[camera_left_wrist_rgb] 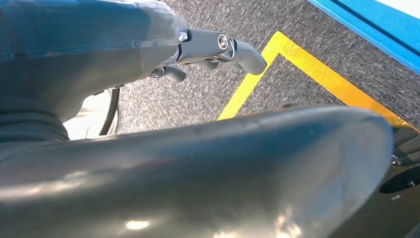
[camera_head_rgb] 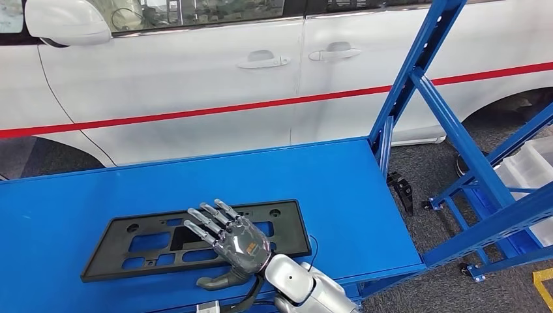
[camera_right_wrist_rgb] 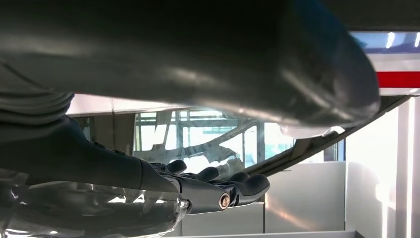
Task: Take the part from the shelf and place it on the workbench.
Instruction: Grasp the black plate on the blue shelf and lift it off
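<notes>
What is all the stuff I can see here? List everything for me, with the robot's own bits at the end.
Plastic part: one, black, flat frame with cut-outs, lying on the workbench near its front edge.
Workbench: one, blue, flat top, in front of the robot.
Shelf frame: one, blue metal, slanted beams, on castors to the right of the workbench.
Bins: pale and see-through, inside the shelf frame at the far right; count unclear.
Car: one, white with a red stripe, behind the workbench.
Floor tape: yellow lines on grey carpet, in the left wrist view.
Right hand: one, dark grey with pale fingers spread, over the part's right half; whether it touches the part is unclear.
Left hand: one, dark grey, hanging above the floor.
</notes>
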{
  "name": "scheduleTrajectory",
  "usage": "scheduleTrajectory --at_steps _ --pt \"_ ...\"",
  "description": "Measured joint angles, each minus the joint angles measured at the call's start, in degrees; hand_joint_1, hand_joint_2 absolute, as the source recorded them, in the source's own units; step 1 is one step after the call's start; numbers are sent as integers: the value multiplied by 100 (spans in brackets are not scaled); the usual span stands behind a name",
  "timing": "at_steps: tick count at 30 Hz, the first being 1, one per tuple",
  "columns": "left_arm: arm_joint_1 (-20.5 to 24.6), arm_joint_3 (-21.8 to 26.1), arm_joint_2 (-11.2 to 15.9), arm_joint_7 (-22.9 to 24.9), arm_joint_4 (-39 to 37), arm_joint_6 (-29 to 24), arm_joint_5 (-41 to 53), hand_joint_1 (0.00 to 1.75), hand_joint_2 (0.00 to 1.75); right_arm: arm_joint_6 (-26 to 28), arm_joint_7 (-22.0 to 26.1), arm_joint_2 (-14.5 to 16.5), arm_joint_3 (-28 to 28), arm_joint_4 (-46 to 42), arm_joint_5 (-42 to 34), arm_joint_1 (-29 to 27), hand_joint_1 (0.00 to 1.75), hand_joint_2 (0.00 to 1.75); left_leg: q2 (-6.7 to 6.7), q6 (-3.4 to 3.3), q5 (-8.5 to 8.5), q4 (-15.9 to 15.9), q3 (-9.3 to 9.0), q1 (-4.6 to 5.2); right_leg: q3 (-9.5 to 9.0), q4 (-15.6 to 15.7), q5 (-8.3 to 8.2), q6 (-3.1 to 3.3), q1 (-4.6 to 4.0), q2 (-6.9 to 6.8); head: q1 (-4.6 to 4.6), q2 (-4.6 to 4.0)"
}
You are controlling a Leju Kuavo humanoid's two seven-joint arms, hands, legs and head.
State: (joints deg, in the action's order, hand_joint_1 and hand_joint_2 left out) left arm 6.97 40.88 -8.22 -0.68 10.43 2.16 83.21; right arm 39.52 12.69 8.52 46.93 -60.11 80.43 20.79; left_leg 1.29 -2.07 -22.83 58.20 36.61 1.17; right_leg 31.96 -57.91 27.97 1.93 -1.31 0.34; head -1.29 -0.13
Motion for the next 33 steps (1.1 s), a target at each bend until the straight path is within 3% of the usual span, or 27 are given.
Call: scheduleTrajectory --at_steps 4,20,24,28,33 --pt "0 8 0 0 0 -1 0 0 0 0 7 35 28 85 -9 18 0 175 0 0 0 0 0 1 0 0 0 0 1 0 0 0" --pt "-9 63 0 -2 0 -46 40 0 0 0 118 84 199 446 -271 117 0 175 0 0 -1 0 -1 1 0 0 0 0 0 0 0 0" --pt "-8 63 0 -2 0 -46 73 0 0 -1 -32 84 264 585 -268 178 175 175 0 1 -1 0 -1 1 0 0 0 0 0 0 0 0" --pt "0 63 0 0 0 -30 133 0 0 2 -442 81 313 647 71 190 175 175 0 1 -1 0 -2 1 0 0 0 0 0 0 0 0" --pt "14 63 -2 2 0 -3 173 0 0 -18 -563 67 333 657 210 184 175 175 -1 0 -1 1 -2 1 0 1 0 0 1 0 0 0"
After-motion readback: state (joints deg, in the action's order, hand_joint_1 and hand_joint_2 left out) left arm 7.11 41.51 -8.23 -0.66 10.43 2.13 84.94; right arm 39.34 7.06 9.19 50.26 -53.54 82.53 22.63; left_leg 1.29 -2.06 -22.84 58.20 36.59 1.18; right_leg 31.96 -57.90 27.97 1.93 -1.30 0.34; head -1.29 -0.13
